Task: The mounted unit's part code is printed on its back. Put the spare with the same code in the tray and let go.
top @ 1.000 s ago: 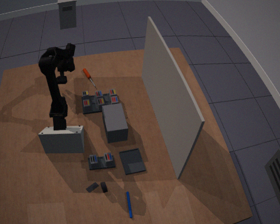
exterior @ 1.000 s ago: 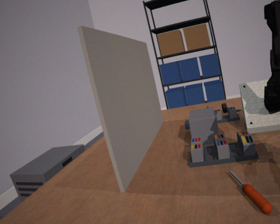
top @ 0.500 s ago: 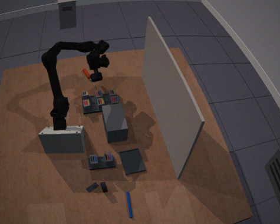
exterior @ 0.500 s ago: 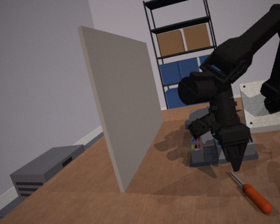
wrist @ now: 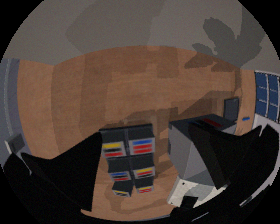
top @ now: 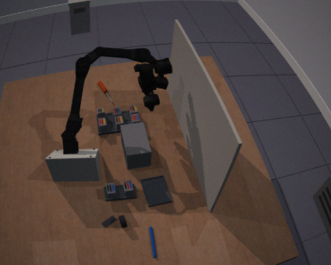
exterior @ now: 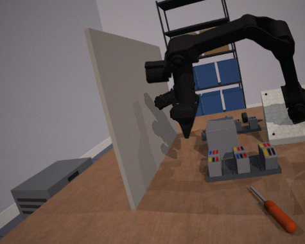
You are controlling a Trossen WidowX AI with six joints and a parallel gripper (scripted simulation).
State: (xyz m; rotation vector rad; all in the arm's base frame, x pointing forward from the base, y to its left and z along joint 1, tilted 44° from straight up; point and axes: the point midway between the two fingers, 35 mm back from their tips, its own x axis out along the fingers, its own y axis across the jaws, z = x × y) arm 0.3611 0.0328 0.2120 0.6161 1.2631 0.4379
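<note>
Below and behind my fingertips, I see 1 orange screwdriver (top: 102, 87) (exterior: 279, 216); farther off, 1 blue rod (top: 152, 242) (wrist: 246, 119).

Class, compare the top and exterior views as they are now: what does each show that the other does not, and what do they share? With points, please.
Only top: the gray box with a dark slot (top: 80, 24) on the floor at upper left.

Only exterior: the black shelf rack (exterior: 198, 27) holding blue bins (exterior: 205, 76).

Both: the black arm (top: 78, 97) (exterior: 222, 36), upright panel (top: 205, 122) (exterior: 118, 80) and orange-handled screwdriver (top: 102, 87) (exterior: 279, 218).
</note>
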